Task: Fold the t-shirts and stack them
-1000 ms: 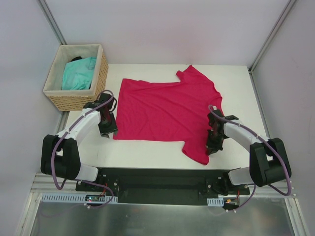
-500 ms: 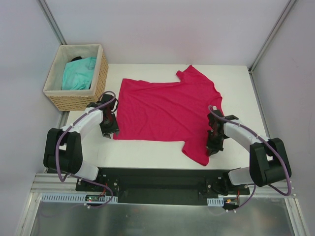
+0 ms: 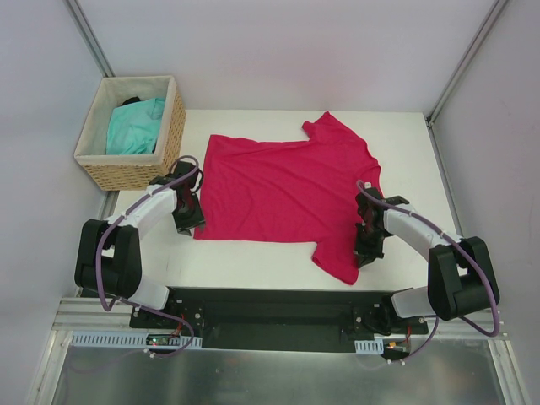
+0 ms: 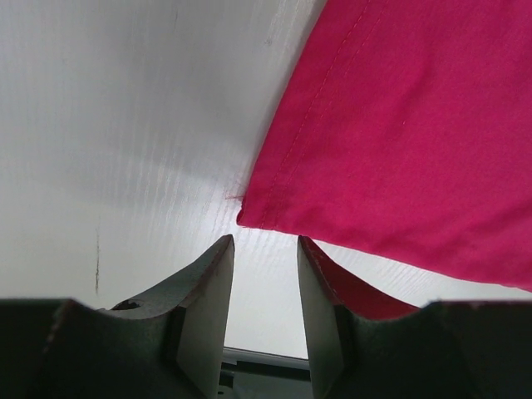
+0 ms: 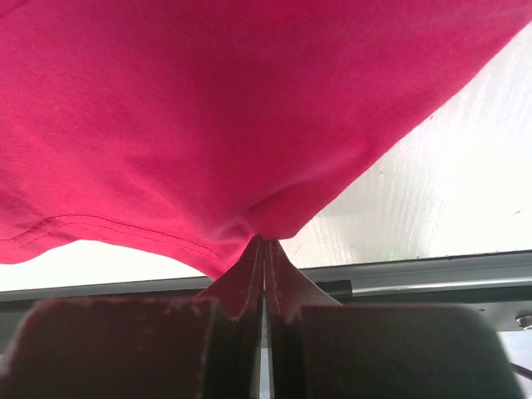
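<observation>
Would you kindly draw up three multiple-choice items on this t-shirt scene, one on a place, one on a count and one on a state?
1. Where is the turquoise t-shirt?
A. laid out flat in the open
B. in the wicker basket
C. gripped in mid-air

2. How many t-shirts lie spread on the table?
A. one
B. two
C. three

3. The right claw is:
A. wide open
B. shut on the crimson t-shirt
C. shut on nothing

Answers:
1 B, its fabric shows bunched inside the basket.
2 A, only the crimson t-shirt lies there.
3 B, the right wrist view shows the fabric's edge pinched in it.
</observation>
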{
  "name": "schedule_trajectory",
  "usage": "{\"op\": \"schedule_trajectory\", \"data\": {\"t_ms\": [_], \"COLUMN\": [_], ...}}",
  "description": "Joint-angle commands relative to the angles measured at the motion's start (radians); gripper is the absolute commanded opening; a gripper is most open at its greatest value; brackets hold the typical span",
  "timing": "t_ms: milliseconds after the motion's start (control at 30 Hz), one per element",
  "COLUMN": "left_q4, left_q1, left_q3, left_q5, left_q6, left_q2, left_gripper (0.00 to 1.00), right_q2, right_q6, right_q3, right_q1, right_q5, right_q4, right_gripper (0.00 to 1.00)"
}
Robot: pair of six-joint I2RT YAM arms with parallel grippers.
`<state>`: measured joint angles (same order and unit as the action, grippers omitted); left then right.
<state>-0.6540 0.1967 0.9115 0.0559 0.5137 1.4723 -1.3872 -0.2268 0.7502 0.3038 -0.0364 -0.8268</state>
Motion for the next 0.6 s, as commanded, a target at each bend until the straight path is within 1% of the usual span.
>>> {"op": "schedule_trajectory", "data": {"t_ms": [0, 333, 567], "left_q4": [-0.004, 0.060, 0.097], "left_q1": [0.004, 0.004, 0.004], "left_q3": [-0.032, -0.075, -0.086], "left_q5": [-0.008, -0.007, -0.011], "left_q6": [0.009, 0.005, -0.004], "left_q2": [-0.007, -0.023, -0.001], "left_gripper": [0.36, 0.36, 0.36], "right_q2": [0.014, 0.020, 0.036], "right_q6": [0.014, 0.026, 0.027], "right_q3": [0.041, 0.055, 0.060], "right_q1": [0.008, 0.008, 0.006], "right_q5": [0.020, 0.024, 0.030], "right_q4": [-0.043, -0.064, -0.080], "right_gripper": [0.01, 0.01, 0.01]}}
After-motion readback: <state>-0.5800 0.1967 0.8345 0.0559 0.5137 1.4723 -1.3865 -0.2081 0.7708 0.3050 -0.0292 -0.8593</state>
